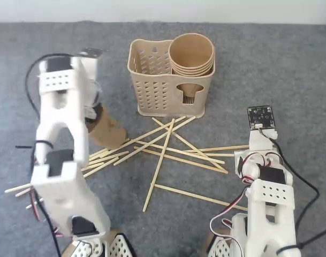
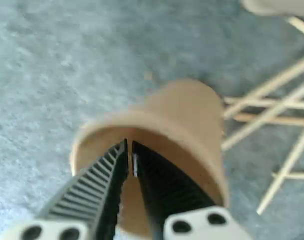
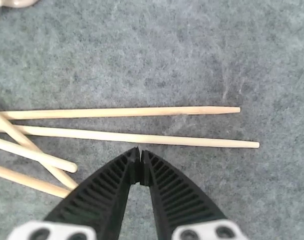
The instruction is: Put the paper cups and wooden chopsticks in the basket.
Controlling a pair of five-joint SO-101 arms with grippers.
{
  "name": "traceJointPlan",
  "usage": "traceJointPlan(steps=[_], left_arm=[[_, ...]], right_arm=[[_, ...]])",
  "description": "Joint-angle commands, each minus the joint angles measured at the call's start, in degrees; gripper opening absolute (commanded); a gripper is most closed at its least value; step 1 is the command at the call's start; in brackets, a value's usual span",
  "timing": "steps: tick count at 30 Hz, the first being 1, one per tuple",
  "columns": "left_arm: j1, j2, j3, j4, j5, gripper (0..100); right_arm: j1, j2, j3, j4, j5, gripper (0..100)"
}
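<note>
Partly done: stacked cups (image 1: 191,53) sit in the basket (image 1: 152,93) at the tabletop's far edge. Left gripper (image 2: 129,150) is closed at the mouth of another paper cup (image 2: 191,115) (near the left edge); chopsticks (image 1: 168,147) lie scattered centrally, right gripper (image 3: 140,167) closed, empty.

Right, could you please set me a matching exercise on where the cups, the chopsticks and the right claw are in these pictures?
Things:
1. stack of paper cups
2. lone paper cup
3. wooden chopsticks
4. right claw

Places or states:
A. shut, empty, above the carpet
B. inside the basket
C. scattered on the carpet
D. with its mouth at the tips of the shut left claw

Pairs: 1-B, 2-D, 3-C, 4-A.
</note>
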Motion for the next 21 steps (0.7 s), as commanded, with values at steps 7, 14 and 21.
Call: traceJointPlan(steps=[7, 14, 21], left_arm=[[8.70, -20.31, 12.26, 1.85, -0.18, 1], [9.05, -25.14, 12.44, 1.76, -0.18, 8], [9.23, -31.47, 12.53, 1.76, -0.18, 18]], right_arm=[[0.57, -1.71, -0.62, -0.92, 0.79, 0.8], [0.57, -1.71, -0.62, -0.92, 0.88, 0.8], [0.57, -1.71, -0.62, -0.92, 0.88, 0.8]])
